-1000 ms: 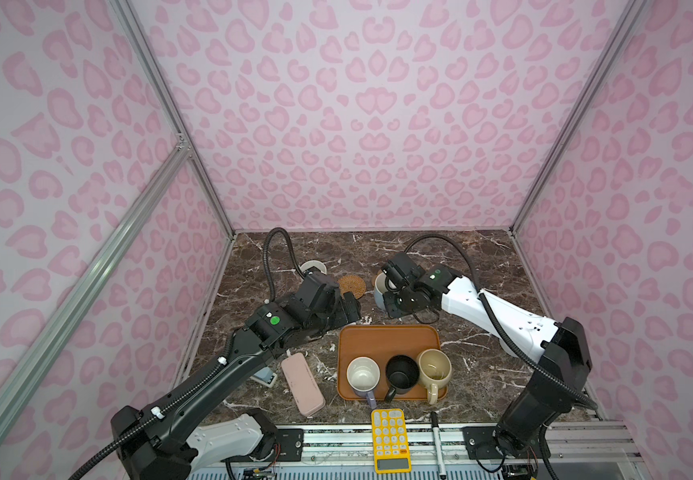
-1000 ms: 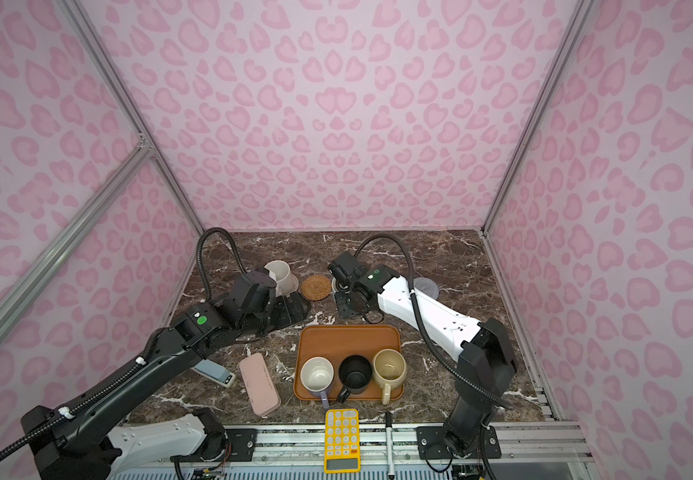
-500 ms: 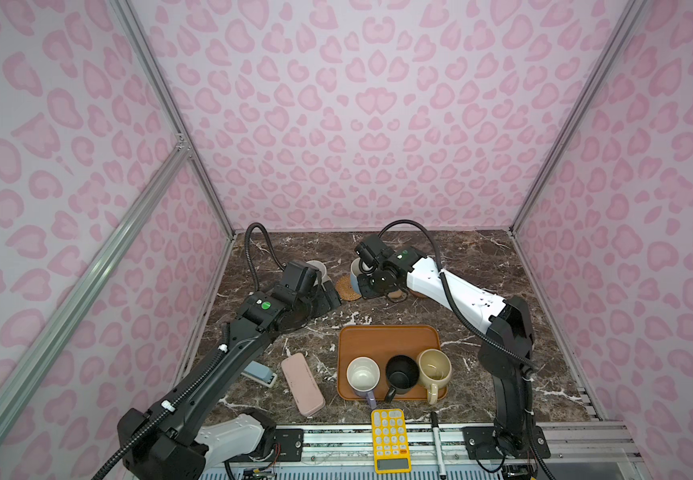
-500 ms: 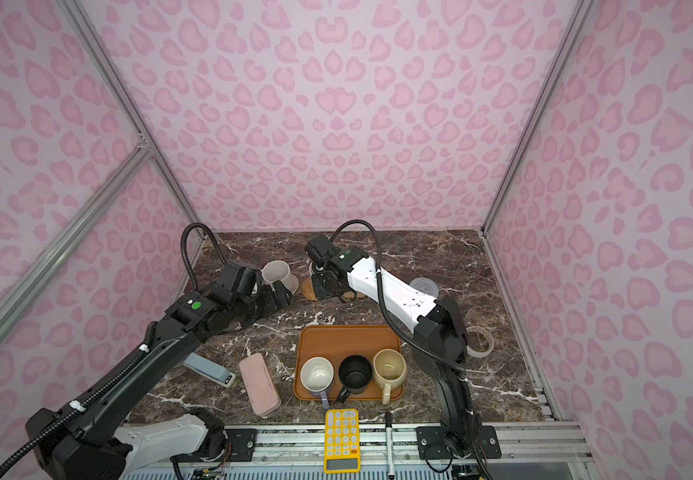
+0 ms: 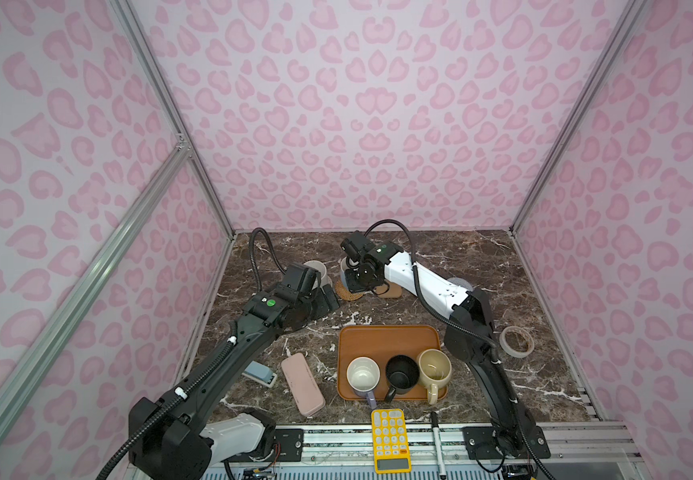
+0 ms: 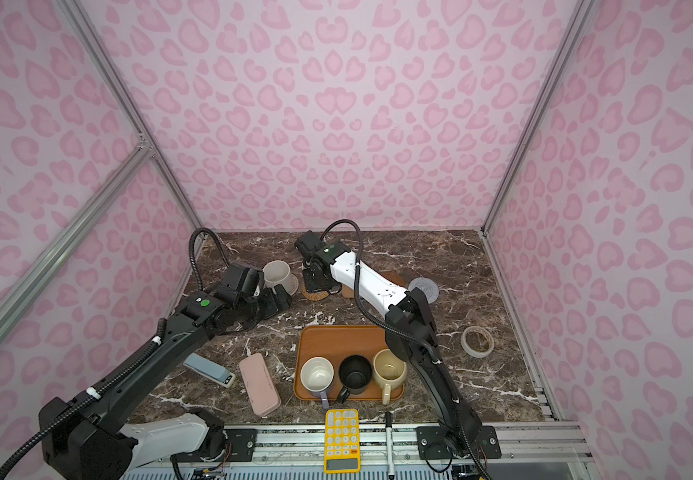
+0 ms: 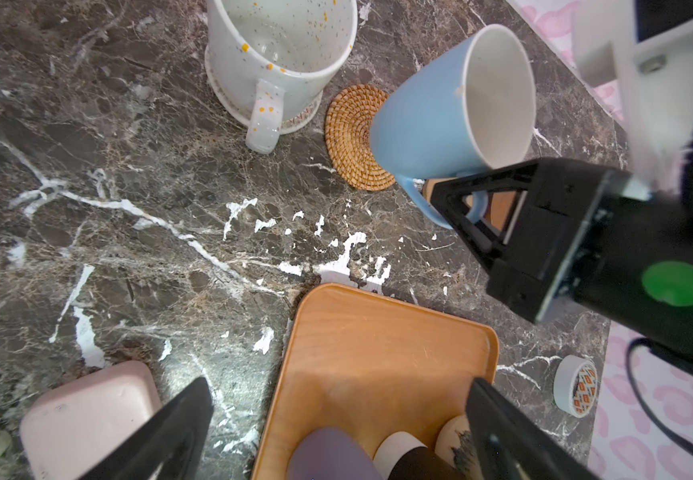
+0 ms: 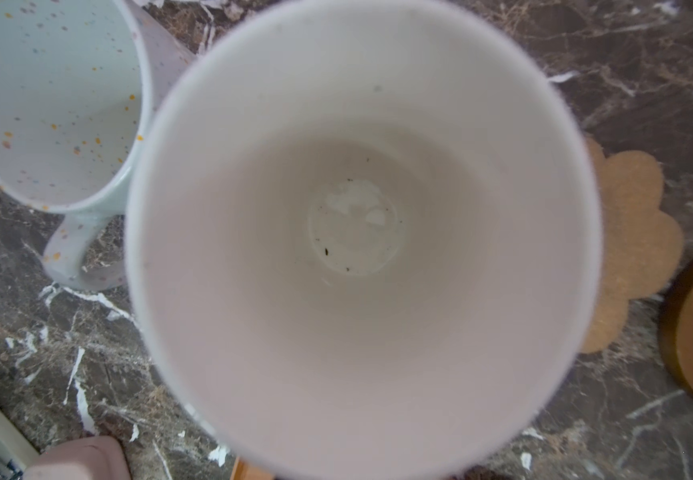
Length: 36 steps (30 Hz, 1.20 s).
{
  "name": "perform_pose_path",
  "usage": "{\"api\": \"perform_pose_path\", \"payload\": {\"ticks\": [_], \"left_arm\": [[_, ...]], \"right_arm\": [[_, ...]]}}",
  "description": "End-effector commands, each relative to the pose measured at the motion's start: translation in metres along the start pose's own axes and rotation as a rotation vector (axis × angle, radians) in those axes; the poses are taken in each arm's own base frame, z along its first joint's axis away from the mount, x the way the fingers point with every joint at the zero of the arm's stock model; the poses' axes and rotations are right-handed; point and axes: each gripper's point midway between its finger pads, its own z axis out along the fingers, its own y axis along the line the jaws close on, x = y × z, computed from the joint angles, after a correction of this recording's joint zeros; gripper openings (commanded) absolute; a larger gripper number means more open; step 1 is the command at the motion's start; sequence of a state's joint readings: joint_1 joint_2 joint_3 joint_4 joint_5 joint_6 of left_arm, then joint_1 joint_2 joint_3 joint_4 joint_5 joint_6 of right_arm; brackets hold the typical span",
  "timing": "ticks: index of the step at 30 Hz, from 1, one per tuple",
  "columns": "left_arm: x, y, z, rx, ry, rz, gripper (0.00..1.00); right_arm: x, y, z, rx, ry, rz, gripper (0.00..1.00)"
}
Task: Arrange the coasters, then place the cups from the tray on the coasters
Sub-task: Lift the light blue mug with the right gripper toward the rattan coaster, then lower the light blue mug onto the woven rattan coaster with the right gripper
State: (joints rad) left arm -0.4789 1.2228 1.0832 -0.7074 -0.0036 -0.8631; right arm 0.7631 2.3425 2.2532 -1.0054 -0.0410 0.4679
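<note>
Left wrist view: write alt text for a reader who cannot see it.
The right end effector grips a tilted light blue mug by its handle, base over a tan rattan coaster. Beside it a speckled white mug stands on a white woven coaster.

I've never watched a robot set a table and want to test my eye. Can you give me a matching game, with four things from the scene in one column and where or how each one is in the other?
Things:
1. speckled white mug
2. light blue mug
3. black mug
4. cork paw coaster

States:
A. standing on the tray
B. bare, no cup on it
C. tilted, its handle pinched in the right gripper
D. standing on a white coaster

Pairs: 1-D, 2-C, 3-A, 4-B
</note>
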Motion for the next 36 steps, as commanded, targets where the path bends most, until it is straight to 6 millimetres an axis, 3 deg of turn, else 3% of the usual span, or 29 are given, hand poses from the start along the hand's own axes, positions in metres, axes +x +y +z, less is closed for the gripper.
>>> {"api": "perform_pose_path", "payload": {"ticks": [1, 14, 29, 30, 34, 36], "left_arm": [[-0.001, 0.002, 0.001, -0.011, -0.009, -0.002, 0.97], [0.009, 0.012, 0.004, -0.021, 0.005, -0.01, 0.97], [0.016, 0.021, 0.008, -0.032, 0.013, -0.012, 0.97], [0.016, 0.022, 0.007, -0.037, 0.008, -0.01, 0.97], [0.015, 0.026, 0.004, -0.038, -0.015, -0.017, 0.97], [0.015, 0.027, 0.003, -0.038, -0.018, -0.017, 0.97]], "right_arm": [[-0.002, -0.004, 0.009, 0.028, 0.002, 0.002, 0.0], [-0.014, -0.011, 0.017, 0.089, -0.027, 0.041, 0.0], [-0.014, -0.013, 0.03, 0.102, -0.004, 0.066, 0.0], [-0.013, -0.013, 0.03, 0.1, -0.001, 0.068, 0.02], [-0.01, -0.009, 0.03, 0.079, 0.015, 0.074, 0.25], [-0.009, -0.01, 0.03, 0.079, 0.022, 0.072, 0.28]]}}
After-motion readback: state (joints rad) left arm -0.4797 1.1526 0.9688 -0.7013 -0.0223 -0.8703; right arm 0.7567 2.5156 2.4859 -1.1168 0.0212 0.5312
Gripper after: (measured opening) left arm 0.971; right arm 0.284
